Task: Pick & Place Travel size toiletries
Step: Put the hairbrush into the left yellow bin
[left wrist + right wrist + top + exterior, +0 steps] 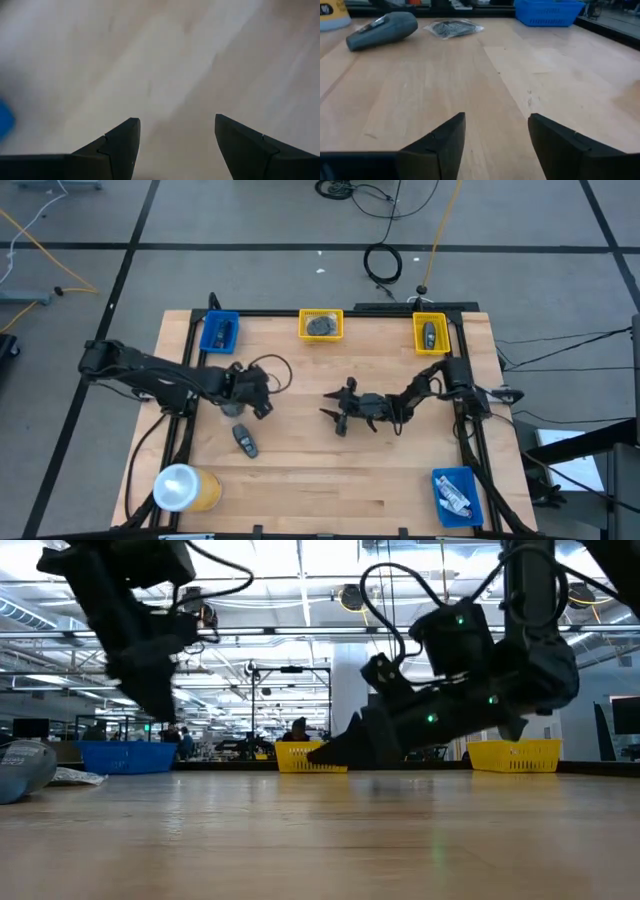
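Observation:
A grey oblong toiletry (245, 441) lies flat on the wood at the near left, also seen in the right wrist view (382, 30). A crinkled grey packet (452, 27) lies flat beside it, close under my left arm (237, 409). My left gripper (262, 402) hangs open above bare wood (175, 122), just right of the packet. My right gripper (330, 405) stands open near the table's middle, low over the wood and pointing toward the left side (496, 117), with nothing between its fingers.
Four bins stand at the table's edges: a blue bin (220, 332) far left, a yellow bin (320, 325) far middle, a yellow bin (430, 333) far right and a blue bin (455, 495) near right holding white tubes. A large yellow tub (185, 488) stands near left.

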Robot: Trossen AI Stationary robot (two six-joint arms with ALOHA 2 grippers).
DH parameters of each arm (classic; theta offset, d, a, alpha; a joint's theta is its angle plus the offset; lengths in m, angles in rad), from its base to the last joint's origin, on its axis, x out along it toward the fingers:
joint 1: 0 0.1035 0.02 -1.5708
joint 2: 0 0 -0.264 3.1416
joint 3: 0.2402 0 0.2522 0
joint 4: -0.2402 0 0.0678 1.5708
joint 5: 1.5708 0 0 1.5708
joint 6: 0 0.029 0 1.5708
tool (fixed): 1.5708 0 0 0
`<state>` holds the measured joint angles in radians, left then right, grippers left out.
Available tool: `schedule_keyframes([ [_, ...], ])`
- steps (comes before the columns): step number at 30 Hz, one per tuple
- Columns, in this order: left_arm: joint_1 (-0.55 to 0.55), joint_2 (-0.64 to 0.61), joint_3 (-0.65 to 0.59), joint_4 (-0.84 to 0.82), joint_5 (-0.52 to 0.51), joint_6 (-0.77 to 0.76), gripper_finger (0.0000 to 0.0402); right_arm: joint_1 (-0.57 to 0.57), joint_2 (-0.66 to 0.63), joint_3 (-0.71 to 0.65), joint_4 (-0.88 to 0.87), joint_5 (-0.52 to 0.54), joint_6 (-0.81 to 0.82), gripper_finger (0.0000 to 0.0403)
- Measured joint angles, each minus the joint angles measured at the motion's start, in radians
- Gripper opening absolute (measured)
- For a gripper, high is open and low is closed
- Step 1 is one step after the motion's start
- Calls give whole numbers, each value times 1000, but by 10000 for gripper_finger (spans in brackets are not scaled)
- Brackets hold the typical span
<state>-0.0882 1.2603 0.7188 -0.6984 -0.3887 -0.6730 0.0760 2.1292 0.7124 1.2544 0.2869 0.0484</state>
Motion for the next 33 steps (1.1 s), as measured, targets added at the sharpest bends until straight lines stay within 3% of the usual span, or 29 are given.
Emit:
schedule_keyframes([
  [5, -4, -1, 1, -233, 181, -215, 253, -20, 17, 0, 23, -3, 18, 208],
  [8, -30, 38, 0, -303, 240, -318, 253, -34, 17, 0, 61, -3, 17, 204],
  [20, -91, 169, -37, -269, 221, -406, 245, -71, 16, 1, 95, -4, 39, 201],
  [24, -89, 193, -58, -259, 217, -388, 205, -70, 16, 1, 86, -5, 44, 201],
  [33, -89, 191, -85, -224, 188, -370, 68, -70, 16, 1, 81, -4, 45, 201],
])
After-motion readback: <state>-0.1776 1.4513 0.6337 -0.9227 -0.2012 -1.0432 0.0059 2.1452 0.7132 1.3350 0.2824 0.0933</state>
